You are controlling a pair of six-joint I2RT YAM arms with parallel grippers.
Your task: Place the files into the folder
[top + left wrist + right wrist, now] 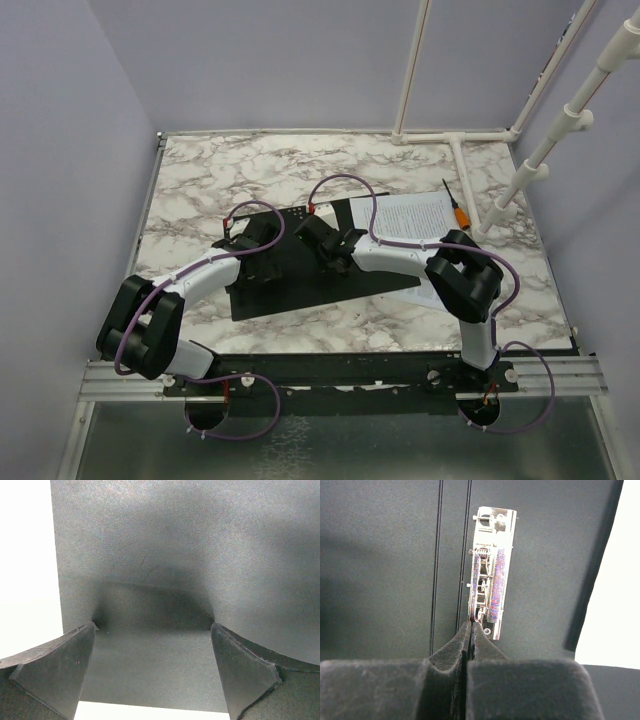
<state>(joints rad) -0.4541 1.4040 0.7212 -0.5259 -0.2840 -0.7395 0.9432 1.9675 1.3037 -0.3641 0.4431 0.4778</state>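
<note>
The folder (300,285) lies open on the marble table, black inner faces up. The files (420,215), white printed sheets, lie to its right, partly under my right arm. My left gripper (262,250) is open and empty, its fingertips (60,670) resting wide apart on the folder's black face (175,555). My right gripper (322,240) is shut, and in the right wrist view (472,625) its tips pinch the near end of the metal clip (490,565) beside the spine creases.
An orange-handled tool (455,205) lies at the files' far right edge. A white pipe frame (455,140) stands at the back right. Purple walls close in the left side and the back. A metal rail (340,375) runs along the near edge.
</note>
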